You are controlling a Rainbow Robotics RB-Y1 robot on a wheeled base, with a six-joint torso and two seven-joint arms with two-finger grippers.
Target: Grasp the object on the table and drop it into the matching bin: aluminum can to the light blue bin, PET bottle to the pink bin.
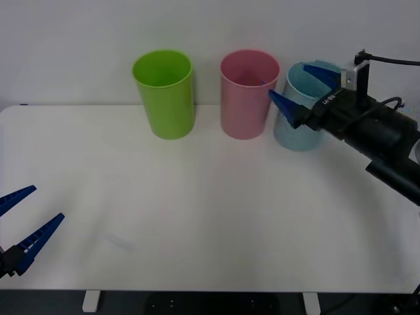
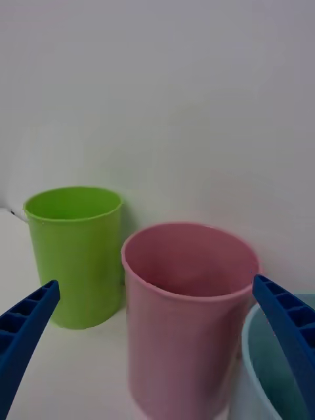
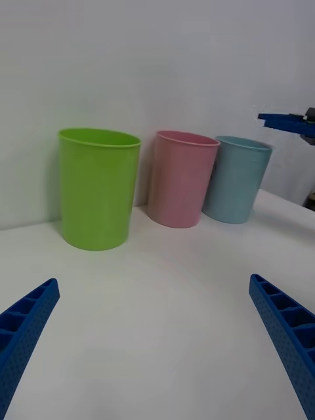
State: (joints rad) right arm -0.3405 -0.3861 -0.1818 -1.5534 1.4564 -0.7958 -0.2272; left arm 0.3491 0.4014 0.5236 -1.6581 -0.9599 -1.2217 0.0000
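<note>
Two grippers are in sight, both spread wide and holding nothing. Nearest, the left gripper [image 1: 20, 226] idles well above the near left edge of the white table [image 1: 210, 210]. Farther back, the right gripper [image 1: 303, 84] hangs at rim height above the light blue bin [image 1: 295, 131], just beside the pink bin [image 1: 248, 95], facing it. A lime green bin [image 1: 165, 94] stands left of the pink one. I cannot see the PET bottle on the table or in either gripper, so I cannot tell where it lies, which way it points or how its long axis runs. The drop seems done; a clean retreat means lifting clear of both rims.
</note>
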